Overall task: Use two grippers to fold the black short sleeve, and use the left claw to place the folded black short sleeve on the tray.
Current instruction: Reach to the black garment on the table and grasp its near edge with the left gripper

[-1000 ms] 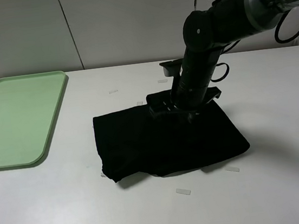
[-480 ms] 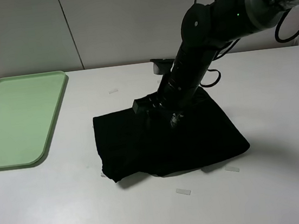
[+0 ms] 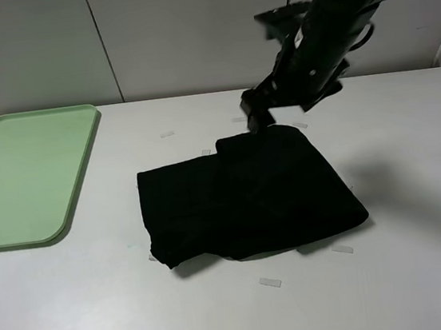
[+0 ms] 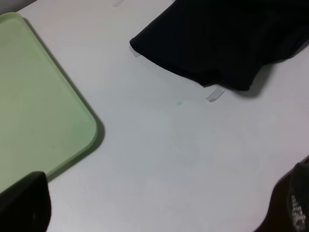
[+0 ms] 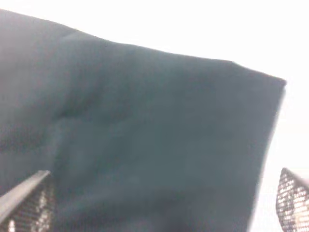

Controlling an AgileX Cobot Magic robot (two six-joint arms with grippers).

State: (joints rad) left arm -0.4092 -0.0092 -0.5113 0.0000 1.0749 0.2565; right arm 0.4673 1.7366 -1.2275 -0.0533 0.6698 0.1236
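Note:
The black short sleeve [image 3: 248, 194] lies folded into a rough rectangle in the middle of the white table. My right gripper [image 3: 259, 118] hangs above its far edge, lifted clear of the cloth. In the right wrist view the right gripper [image 5: 159, 208] is open, the short sleeve [image 5: 145, 125] spreading below its fingertips [image 5: 24, 203]. The left claw [image 4: 154, 210] does not show in the exterior high view. Its wrist view has the jaws wide open over bare table, between the pale green tray [image 4: 38, 96] and the short sleeve [image 4: 222, 38]. The tray [image 3: 20, 173] sits at the table's left.
Small pale tape strips [image 3: 269, 282] [image 3: 342, 249] lie in front of the cloth, and others [image 3: 167, 134] behind it. A wall runs along the table's far edge. A dark object edge shows at the bottom of the exterior high view.
My right gripper let go of the cloth, opened wide and rose up and back from the folded short sleeve. The cloth stays flat where it was laid.

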